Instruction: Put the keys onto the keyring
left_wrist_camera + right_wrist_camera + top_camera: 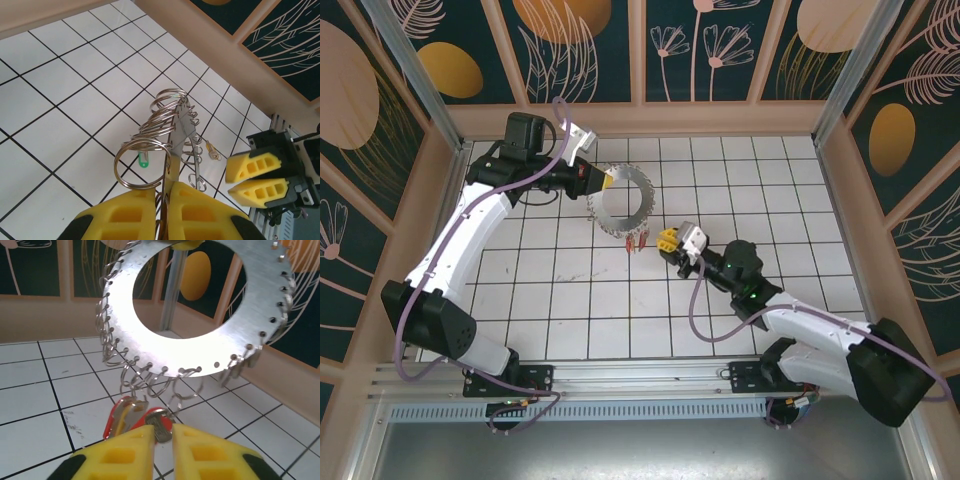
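Hanging over the white tiled floor [570,300], the big flat silver metal keyring [165,347], with wire loops all round its rim, is pinched tight at its edge by the left gripper [162,192]. Right under the keyring dangle the red-headed keys [117,415]. The right gripper [161,437] sits below the keyring too, its yellow fingers slightly open at one key's silver blade [159,429]. A tiny brass key [212,150] hangs from the keyring.

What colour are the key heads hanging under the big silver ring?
Red key heads; right wrist view.

White arms [470,235] — yellow jaws, purple cables [692,300]
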`<action>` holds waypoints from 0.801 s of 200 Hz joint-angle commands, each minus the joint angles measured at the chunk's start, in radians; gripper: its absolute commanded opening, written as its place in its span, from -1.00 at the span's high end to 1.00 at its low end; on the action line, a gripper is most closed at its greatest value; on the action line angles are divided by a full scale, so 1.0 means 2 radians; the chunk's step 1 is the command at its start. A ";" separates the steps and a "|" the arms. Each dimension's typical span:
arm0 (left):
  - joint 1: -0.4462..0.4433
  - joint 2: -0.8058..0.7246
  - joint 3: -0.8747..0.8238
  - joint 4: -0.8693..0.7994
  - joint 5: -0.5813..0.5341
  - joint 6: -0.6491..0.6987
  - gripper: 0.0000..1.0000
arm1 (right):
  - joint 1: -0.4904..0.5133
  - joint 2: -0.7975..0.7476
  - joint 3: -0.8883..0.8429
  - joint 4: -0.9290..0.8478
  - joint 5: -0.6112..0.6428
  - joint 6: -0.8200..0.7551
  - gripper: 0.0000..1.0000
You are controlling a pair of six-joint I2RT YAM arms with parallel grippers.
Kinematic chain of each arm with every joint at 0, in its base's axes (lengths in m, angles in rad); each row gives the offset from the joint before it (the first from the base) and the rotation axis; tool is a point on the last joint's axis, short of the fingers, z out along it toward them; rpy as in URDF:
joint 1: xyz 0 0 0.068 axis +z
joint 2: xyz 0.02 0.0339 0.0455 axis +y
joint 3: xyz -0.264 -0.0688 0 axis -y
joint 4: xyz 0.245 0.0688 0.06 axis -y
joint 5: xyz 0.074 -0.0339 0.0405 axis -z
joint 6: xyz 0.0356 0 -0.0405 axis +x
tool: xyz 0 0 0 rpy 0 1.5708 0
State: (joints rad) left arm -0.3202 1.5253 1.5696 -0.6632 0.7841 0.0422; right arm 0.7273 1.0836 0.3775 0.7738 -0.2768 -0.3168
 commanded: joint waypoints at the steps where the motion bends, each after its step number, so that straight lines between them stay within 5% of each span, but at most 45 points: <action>1: -0.001 -0.002 0.015 0.003 0.008 0.007 1.00 | 0.015 0.024 0.020 0.056 0.013 -0.029 0.68; 30: -0.001 -0.008 0.009 0.009 0.004 0.005 1.00 | 0.031 0.058 0.034 0.076 0.021 -0.035 0.80; 96: -0.001 -0.015 0.002 0.019 0.001 0.001 1.00 | 0.044 0.104 0.043 0.120 0.046 -0.037 0.74; 160: -0.001 -0.018 0.002 0.021 -0.005 0.000 1.00 | 0.044 0.104 0.026 0.132 0.073 -0.032 0.47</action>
State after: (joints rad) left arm -0.3202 1.5249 1.5696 -0.6571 0.7727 0.0414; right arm 0.8070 1.2991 0.4332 0.9722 -0.1623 -0.3847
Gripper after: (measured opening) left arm 0.101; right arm 0.249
